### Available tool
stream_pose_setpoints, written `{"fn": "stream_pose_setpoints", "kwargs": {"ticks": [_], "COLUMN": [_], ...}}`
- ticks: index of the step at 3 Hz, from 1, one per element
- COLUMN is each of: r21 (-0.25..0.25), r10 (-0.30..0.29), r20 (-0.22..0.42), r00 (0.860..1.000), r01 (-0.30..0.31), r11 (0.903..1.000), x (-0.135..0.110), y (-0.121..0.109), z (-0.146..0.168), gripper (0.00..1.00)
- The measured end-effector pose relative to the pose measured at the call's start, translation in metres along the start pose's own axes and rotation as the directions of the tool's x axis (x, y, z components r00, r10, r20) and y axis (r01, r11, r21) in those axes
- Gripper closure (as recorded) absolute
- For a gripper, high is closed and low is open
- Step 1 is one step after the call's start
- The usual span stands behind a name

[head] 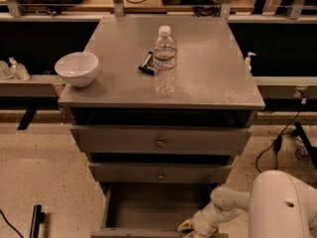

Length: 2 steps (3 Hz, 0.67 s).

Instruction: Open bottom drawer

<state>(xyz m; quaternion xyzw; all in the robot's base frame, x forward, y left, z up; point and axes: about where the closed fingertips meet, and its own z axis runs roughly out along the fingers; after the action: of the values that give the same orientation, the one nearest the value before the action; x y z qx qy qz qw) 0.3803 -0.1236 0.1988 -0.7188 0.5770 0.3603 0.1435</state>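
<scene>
Where bottom drawer (148, 208), claw (187, 227); bottle (164, 59) above

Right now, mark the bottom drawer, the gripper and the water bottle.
bottom drawer (153, 207): camera view, bare inside floor of the pulled-out drawer.
gripper (188, 227): camera view, its tip by the drawer's front edge, lower right.
water bottle (164, 58): camera view, label band at mid-body.

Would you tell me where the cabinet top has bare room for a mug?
Bare: the cabinet top right of the water bottle, and the front strip between bowl and bottle. Crowded: the centre, where a small dark tool lies beside the bottle. The gripper is down at the front of the open bottom drawer.
</scene>
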Motion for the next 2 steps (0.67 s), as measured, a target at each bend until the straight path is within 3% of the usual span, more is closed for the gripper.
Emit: {"fn": "stream_pose_setpoints", "kwargs": {"ticks": [2], "r21": [-0.004], "r10": [0.001], "r20": [0.003], "r00": [1.0], "r01": [-0.001], "r11": [1.0], "x": [-0.0003], "y": [0.0008], "z": [0.002], "gripper": [0.15]}}
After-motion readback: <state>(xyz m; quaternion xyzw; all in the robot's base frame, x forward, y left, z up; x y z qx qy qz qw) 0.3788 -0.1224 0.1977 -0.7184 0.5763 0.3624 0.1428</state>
